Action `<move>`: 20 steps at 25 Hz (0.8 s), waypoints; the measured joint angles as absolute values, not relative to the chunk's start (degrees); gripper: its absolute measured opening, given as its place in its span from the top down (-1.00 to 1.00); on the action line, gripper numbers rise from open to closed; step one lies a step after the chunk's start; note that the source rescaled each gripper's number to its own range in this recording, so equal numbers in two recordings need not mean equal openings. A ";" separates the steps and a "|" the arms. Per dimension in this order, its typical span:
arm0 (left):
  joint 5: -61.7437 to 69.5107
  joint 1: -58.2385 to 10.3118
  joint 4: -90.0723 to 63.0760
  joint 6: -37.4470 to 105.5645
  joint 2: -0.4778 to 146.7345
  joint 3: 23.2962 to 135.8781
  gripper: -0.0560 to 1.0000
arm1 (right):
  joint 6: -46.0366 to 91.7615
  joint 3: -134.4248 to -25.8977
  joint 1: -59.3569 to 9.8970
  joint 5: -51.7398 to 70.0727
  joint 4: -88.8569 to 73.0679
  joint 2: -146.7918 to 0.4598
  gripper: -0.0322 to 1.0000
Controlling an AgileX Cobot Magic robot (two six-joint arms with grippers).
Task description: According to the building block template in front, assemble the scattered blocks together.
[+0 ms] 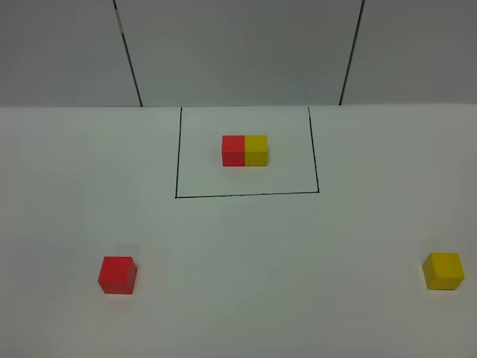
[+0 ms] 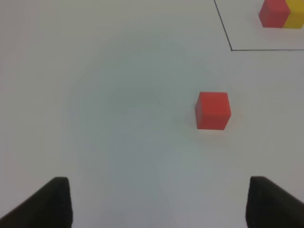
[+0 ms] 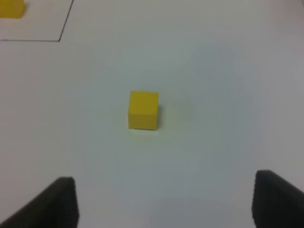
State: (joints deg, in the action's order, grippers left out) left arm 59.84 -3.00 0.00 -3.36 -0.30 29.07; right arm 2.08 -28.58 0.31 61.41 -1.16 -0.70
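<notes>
Ahead of the released left gripper point(image 2: 159, 202) sits the red cube point(image 2: 213, 110); ahead of the released right gripper point(image 3: 164, 202), the yellow cube point(image 3: 143, 110).

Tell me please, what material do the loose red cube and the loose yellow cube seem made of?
Red cube: probably painted wood or hard plastic; matte, evenly coloured faces with no glare and crisp edges. Yellow cube: same matte, opaque look. Which material, the pictures cannot settle.
</notes>
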 joint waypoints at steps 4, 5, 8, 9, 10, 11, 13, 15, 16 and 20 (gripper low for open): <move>59.84 -3.00 0.00 -3.36 -0.30 29.07 -0.56 | 2.08 -28.58 0.31 61.41 -1.16 -0.70 -0.13; 59.84 -3.00 0.00 -3.36 -0.30 29.07 -0.56 | 2.08 -28.58 0.31 61.41 -1.16 -0.70 -0.13; 59.84 -3.00 0.00 -3.36 -0.30 29.07 -0.56 | 2.08 -28.58 0.31 61.41 -1.16 -0.70 -0.13; 59.84 -3.00 0.00 -3.36 -0.30 29.07 -0.56 | 2.08 -28.58 0.31 61.41 -1.16 -0.70 -0.13; 59.84 -3.00 0.00 -3.36 -0.30 29.07 -0.56 | 2.08 -28.58 0.31 61.41 -1.16 -0.70 -0.13; 59.84 -3.00 0.00 -3.36 -0.30 29.07 -0.56 | 2.08 -28.58 0.31 61.41 -1.16 -0.70 -0.13; 59.84 -3.00 0.00 -3.36 -0.30 29.07 -0.56 | 2.08 -28.58 0.31 61.41 -1.16 -0.70 -0.13; 59.84 -3.00 0.00 -3.36 -0.30 29.07 -0.56 | 2.08 -28.58 0.31 61.41 -1.16 -0.70 -0.13; 59.84 -3.00 0.00 -3.36 -0.30 29.07 -0.56 | 2.08 -28.58 0.31 61.41 -1.16 -0.70 -0.13; 59.84 -3.00 0.00 -3.36 -0.30 29.07 -0.56 | 2.08 -28.58 0.31 61.41 -1.16 -0.70 -0.13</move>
State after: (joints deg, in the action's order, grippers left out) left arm 59.84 -3.00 0.00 -3.36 -0.30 29.07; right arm 2.08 -28.58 0.31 61.41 -1.16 -0.70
